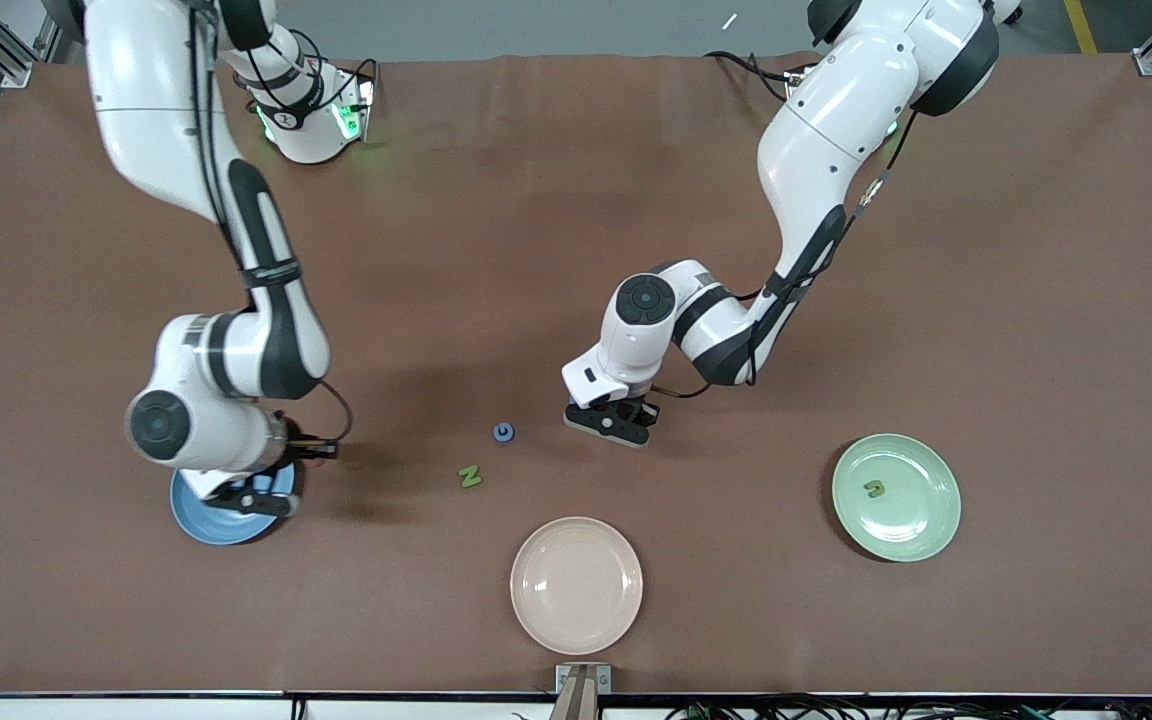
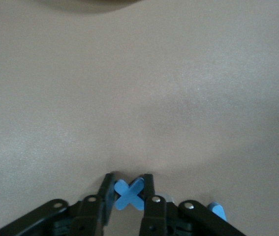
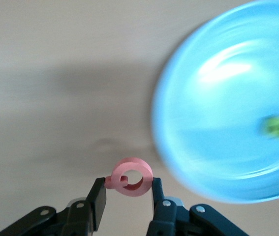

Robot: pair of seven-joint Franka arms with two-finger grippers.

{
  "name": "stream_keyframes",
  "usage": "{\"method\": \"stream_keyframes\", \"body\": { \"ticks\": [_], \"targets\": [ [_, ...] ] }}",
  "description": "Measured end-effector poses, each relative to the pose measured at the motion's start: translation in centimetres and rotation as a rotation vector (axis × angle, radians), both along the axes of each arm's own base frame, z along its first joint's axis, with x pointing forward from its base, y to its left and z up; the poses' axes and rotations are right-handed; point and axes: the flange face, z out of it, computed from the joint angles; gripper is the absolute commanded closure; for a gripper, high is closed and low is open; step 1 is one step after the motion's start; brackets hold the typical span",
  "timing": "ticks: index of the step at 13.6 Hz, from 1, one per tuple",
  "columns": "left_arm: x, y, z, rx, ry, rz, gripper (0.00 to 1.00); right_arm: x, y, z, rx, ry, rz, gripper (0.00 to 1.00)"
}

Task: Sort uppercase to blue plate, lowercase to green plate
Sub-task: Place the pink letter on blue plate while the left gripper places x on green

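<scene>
So the left end effector [image 2: 129, 192] is down at the desk [image 1: 936, 300] mid-way along, pinched tight on the blue x [image 2: 129, 193]. Meanwhile the right end effector [image 3: 128, 191] hangs by the blue plate's [image 3: 213, 147] rim clamping the pink Q [image 3: 132, 177], and a blurry green bit, probably a letter, sits on that plate. Blue G [image 1: 503, 432] and green N [image 1: 470, 476] lie loose above the cream plate [image 1: 576, 585]; the green plate [image 1: 921, 520] holds one green letter [image 1: 874, 488].

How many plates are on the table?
3. A round glossy sky-blue plate sits under the right arm's hand. A round cream plate lies nearest the front camera, mid-table. A round pale mint-green plate sits toward the left arm's end.
</scene>
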Motion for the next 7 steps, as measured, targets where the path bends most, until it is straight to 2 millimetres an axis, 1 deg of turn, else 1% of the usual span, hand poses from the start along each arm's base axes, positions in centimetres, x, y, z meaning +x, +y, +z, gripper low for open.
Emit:
{"method": "stream_keyframes", "body": {
  "ticks": [1, 2, 3, 4, 5, 6, 7],
  "targets": [
    [0.0, 0.0, 0.0, 0.0, 0.0, 0.001, 0.92, 0.2, -2.6, -0.1, -0.008, 0.002, 0.029, 0.86],
    [0.2, 0.2, 0.1, -0.001, -0.001, 0.005, 0.93, 0.3, -4.6, -0.2, -0.009, 0.004, 0.051, 0.86],
    [0.6, 0.5, 0.2, -0.003, -0.005, 0.012, 0.93, 0.4, -5.9, -0.3, -0.008, 0.001, 0.066, 0.85],
    [1.2, 1.0, 0.5, -0.006, -0.01, 0.023, 0.93, 0.5, -6.4, -0.6, -0.01, -0.013, 0.077, 0.8],
    [2.1, 1.7, 1.0, -0.011, -0.019, 0.038, 0.93, 0.7, -6.6, -1.0, -0.016, -0.026, 0.084, 0.71],
    [3.4, 2.9, 1.7, -0.016, -0.03, 0.061, 0.94, 0.8, -6.5, -1.7, -0.021, -0.029, 0.089, 0.5],
    [4.8, 4.6, 2.7, -0.021, -0.043, 0.089, 0.95, 0.8, -6.3, -2.4, -0.025, -0.027, 0.094, 0.45]
  ]
}}
